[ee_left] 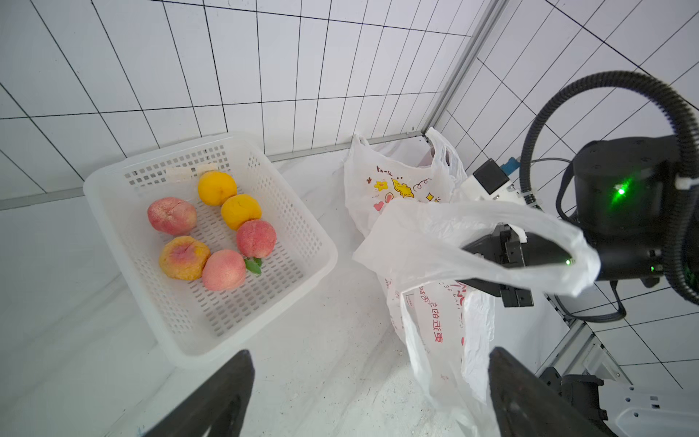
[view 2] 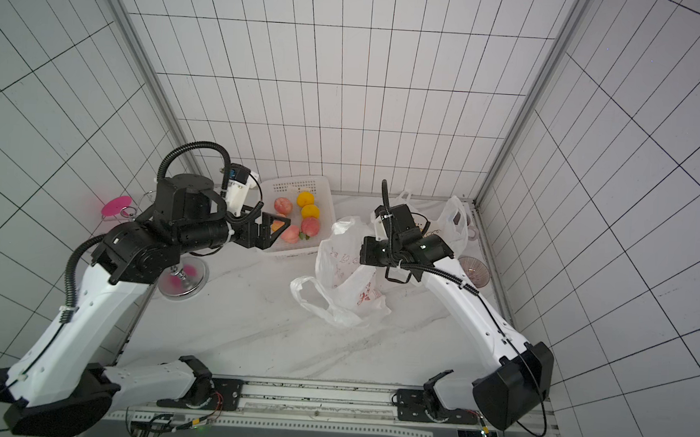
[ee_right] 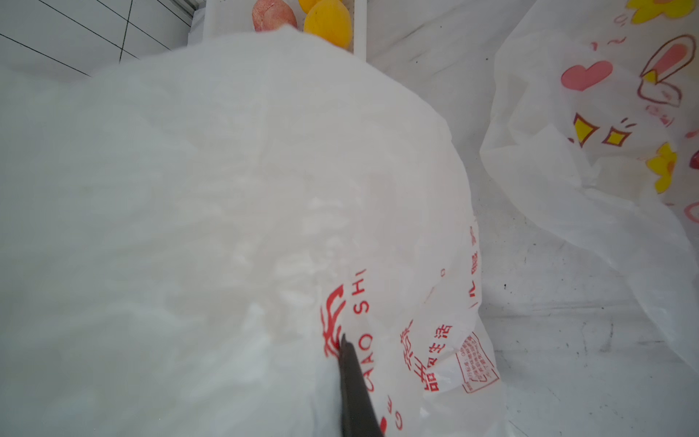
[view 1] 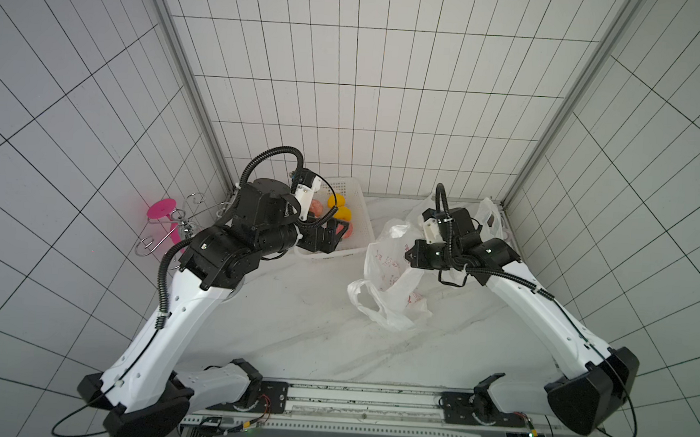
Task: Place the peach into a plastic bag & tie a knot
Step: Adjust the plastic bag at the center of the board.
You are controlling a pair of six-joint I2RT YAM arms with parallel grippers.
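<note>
A white perforated plastic basket (ee_left: 302, 234) sits on a white marbled tabletop (ee_left: 321, 378), and we place everything else from that basket. Six fruits lie inside it. There are two round yellow fruits (ee_left: 216, 188) toward its far wall and four peaches, pink to orange-pink. No peach is in a bag yet. The pink peach with a green leaf (ee_left: 223, 269) lies close to the basket's near wall.

The left gripper (ee_left: 368, 353) is above the basket's near edge, with its two dark fingers (ee_left: 215, 397) spread wide and nothing between them.

Just beside the basket, a thin white plastic bag with red lettering (ee_left: 438, 333) stands half raised. The right gripper (ee_right: 346, 348) is closed to a single dark blade, with the bag's upper film draped over it. We judge that it is pinching the rim, because the bag hangs from there, though the film hides the exact pinch. A second white bag with cartoon hearts and flowers (ee_left: 397, 181) lies beyond the first, farther from the basket.

We take the step in hand to be opening the bag while one side is held. To do it well, we would bring the open left fingers to the free side of the bag's mouth. The grip should close gently, since the film looks thin. The bag's mouth looks narrow, so the right arm should hold the rim high and taut.
</note>
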